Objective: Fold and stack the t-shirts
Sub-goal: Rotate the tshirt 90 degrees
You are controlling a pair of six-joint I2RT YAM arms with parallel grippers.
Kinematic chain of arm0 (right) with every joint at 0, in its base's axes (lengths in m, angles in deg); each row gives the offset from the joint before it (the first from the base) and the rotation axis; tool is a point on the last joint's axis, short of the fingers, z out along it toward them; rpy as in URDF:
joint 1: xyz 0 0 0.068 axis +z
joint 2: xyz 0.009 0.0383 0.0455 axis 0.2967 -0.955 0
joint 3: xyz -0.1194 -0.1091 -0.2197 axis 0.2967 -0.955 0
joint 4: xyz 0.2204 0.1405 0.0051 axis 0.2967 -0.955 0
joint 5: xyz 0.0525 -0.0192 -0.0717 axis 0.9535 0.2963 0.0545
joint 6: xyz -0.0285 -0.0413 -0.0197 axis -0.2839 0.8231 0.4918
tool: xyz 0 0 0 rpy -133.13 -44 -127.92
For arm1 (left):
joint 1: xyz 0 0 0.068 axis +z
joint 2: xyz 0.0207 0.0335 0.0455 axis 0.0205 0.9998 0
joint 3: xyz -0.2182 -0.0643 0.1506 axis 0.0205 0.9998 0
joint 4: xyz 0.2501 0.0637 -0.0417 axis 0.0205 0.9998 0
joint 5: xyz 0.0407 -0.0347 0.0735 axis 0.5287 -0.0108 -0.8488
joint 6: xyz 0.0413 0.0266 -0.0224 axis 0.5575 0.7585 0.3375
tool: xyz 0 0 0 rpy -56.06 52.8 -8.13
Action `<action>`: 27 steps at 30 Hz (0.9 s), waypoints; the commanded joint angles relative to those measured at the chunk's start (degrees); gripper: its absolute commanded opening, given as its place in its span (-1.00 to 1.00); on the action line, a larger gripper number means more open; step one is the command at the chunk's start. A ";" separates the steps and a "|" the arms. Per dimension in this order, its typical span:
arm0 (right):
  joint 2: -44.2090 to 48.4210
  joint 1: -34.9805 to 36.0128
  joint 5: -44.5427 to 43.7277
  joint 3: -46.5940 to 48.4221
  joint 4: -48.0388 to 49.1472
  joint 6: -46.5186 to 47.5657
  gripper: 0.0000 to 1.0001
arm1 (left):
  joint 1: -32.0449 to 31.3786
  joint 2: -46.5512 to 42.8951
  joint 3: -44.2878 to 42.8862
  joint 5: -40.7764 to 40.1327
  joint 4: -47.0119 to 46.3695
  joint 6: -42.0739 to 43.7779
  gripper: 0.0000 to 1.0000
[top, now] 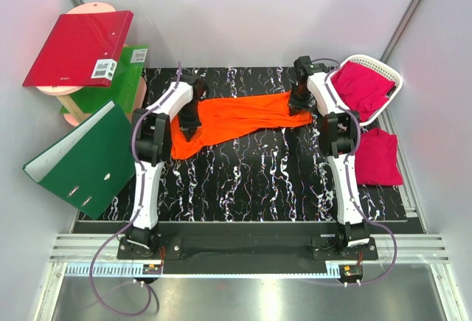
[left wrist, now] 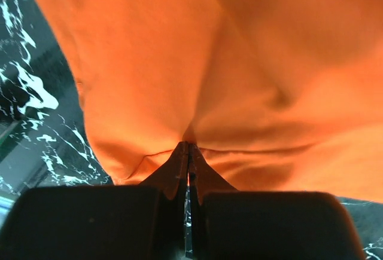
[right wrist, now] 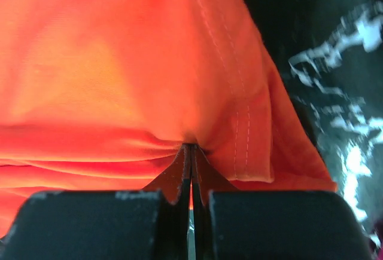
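Left wrist and right wrist views showed your left gripper (left wrist: 189, 152) and right gripper (right wrist: 190, 152) both clamped on the orange t-shirt (left wrist: 251, 63).

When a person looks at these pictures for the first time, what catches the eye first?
The orange t-shirt strikes first: it lies stretched across the far middle of the black marbled table, the left gripper shut on its left part and the right gripper on its right end. Next come a magenta t-shirt in the white basket at the far right and a second magenta t-shirt on the table beside it.
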 commanded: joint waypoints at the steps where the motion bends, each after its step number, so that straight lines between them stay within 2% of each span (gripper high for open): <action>1: 1.57 0.35 -6.14 -5.97 -9.78 2.52 -1.00 | 0.70 4.15 -9.45 -1.90 6.69 0.29 -1.00; 8: 13.43 0.88 -2.55 -26.18 -7.77 3.93 -1.00 | 1.58 12.07 -24.13 3.54 7.67 -0.41 -1.00; 12: 21.07 1.40 1.49 -37.59 -7.15 4.55 -1.00 | 1.40 15.41 -25.99 8.20 5.48 -1.03 -1.00; 17: 27.40 2.46 9.48 -47.01 -9.08 4.72 -1.00 | 0.96 18.31 -27.74 14.25 1.87 -1.12 -1.00; 22: 31.37 6.05 13.19 -48.62 -10.84 4.64 -1.00 | 0.00 20.43 -30.47 21.03 -2.60 -0.77 -1.00; 26: 31.02 9.14 16.00 -42.75 -14.61 5.25 -1.00 | -2.11 18.59 -30.21 24.12 -4.90 1.08 -1.00; 27: 31.28 9.40 16.01 -41.42 -14.62 5.08 -1.00 | -2.29 15.80 -28.64 23.86 -6.12 1.34 -0.92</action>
